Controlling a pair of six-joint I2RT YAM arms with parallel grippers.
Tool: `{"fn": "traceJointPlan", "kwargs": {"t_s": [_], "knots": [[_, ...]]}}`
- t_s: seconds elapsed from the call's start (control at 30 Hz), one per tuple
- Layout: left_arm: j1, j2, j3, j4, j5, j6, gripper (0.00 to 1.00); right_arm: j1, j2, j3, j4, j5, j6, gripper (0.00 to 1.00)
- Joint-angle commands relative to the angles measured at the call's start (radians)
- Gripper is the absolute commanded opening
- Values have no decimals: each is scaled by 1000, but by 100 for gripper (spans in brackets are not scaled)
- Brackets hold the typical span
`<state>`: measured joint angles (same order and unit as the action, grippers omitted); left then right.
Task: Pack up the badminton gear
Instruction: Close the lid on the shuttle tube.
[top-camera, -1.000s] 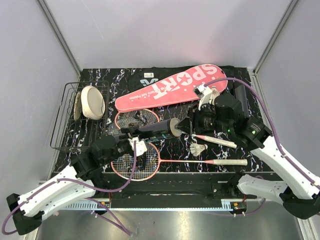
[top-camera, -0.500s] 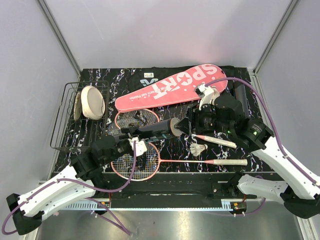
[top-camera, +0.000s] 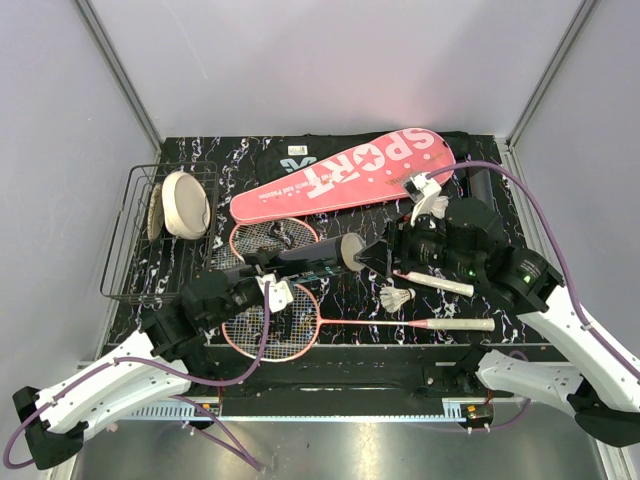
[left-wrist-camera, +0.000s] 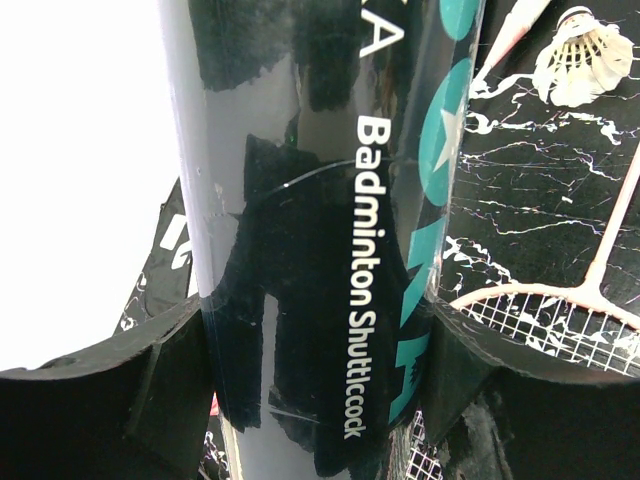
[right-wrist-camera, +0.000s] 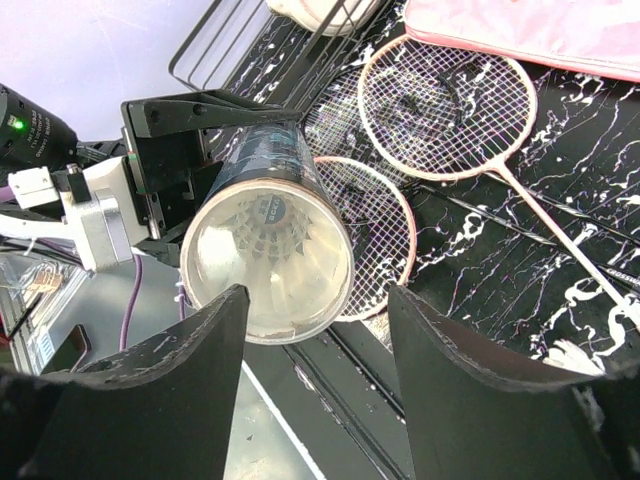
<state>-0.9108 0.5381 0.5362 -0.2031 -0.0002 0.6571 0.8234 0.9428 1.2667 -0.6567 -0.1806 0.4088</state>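
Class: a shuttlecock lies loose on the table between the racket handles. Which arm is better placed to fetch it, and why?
Right. The right claw is open and empty, and the shuttlecock lies near it on that side. The left claw is shut on the tube.

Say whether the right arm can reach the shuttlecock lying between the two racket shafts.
Probably yes: the right fingers are open and empty, and the shuttlecock lies uncovered, close beside them.
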Motion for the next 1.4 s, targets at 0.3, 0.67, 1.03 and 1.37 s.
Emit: {"fn": "traceJointPlan", "kwargs": {"t_s": [0.3, 0.67, 1.03, 1.37], "knots": [[-3, -24, 36, 122, 28, -2, 0, 10, -15, 8, -41, 92, -7, 62], [-5, -50, 28, 148, 75, -11, 0, -4, 16, -10, -3, 29, -11, 50], [-3, -53, 25, 156, 92, -11, 0, -4, 47, -56, 94, -92, 22, 32], [-3, -47, 21, 149, 71, -2, 0, -104, -19, -14, 46, -76, 28, 45]]}}
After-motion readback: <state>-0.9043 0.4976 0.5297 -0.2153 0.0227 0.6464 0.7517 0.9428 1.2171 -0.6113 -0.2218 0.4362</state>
